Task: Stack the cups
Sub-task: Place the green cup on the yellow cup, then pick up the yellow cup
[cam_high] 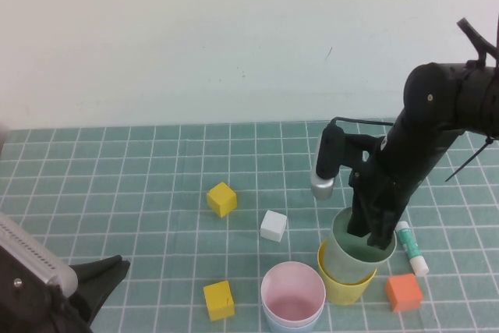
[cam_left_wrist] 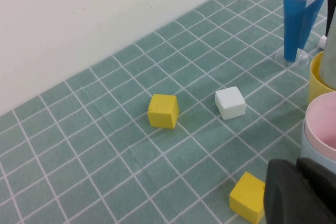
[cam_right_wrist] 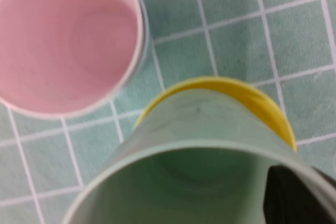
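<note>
Right gripper [cam_high: 373, 232] sits lower right of the high view, reaching into the sage green cup [cam_high: 360, 249]; its fingers close on the cup's rim, one inside and one outside, though the arm hides most of the contact. You only see a dark finger [cam_right_wrist: 299, 198] at the corner of the right wrist view. The green cup is nested tilted in the yellow cup [cam_high: 343, 282], which shows just a crescent of rim. The pink cup [cam_high: 292, 292] sits inside the light blue cup [cam_high: 290, 324], just left of the yellow one and cut by the bottom frame edge, so you can't see its base. The dark-blue cup [cam_left_wrist: 299, 17] is masked by the arm in the high view and visible only in the left wrist view. Left gripper [cam_high: 97, 278] is at the bottom left corner, mostly cut off; it's closed. A glue stick [cam_high: 411, 249] and an orange cube [cam_high: 404, 292] crowd the right side of the stack. A white cube [cam_high: 273, 225] and two yellow cubes [cam_high: 221, 199] [cam_high: 218, 300] lie to the left, well apart. The desk [cam_high: 117, 185] has open room upper left.
</note>
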Controlling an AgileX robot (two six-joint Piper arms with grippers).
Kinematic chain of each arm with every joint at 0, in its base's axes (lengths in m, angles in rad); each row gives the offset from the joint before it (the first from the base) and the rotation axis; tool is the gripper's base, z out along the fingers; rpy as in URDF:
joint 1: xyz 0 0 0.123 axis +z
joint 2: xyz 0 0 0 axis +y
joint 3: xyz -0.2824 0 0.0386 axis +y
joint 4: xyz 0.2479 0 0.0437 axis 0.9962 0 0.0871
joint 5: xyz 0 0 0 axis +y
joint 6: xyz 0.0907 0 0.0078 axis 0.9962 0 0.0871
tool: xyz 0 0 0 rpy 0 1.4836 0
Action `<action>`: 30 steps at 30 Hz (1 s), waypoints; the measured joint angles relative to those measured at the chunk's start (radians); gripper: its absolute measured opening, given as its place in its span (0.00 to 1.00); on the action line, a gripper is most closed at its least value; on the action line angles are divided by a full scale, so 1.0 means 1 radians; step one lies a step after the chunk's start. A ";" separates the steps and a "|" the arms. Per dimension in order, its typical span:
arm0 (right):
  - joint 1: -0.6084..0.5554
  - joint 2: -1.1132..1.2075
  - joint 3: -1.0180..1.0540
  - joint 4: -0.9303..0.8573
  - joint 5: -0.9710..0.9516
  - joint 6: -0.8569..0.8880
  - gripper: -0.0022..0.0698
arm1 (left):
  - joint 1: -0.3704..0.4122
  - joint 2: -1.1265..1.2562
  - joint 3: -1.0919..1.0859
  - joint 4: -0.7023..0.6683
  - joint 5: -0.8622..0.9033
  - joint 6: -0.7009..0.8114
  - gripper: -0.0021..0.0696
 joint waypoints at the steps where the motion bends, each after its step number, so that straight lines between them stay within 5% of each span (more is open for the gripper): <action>1: 0.000 0.001 0.000 -0.011 0.000 -0.007 0.05 | 0.000 0.000 0.000 0.000 0.000 0.000 0.03; 7: 0.000 0.011 0.000 -0.037 -0.004 -0.021 0.09 | 0.000 0.000 0.000 0.000 0.000 0.000 0.03; 18: 0.000 0.011 0.000 -0.027 -0.023 -0.014 0.44 | 0.000 0.000 0.000 0.000 -0.004 0.000 0.03; 26: 0.000 0.011 -0.154 -0.091 0.174 0.137 0.46 | 0.000 0.000 0.000 0.000 -0.006 0.000 0.03; 30: 0.000 0.011 -0.299 -0.122 0.294 0.214 0.37 | 0.000 0.000 0.000 0.000 -0.016 0.000 0.03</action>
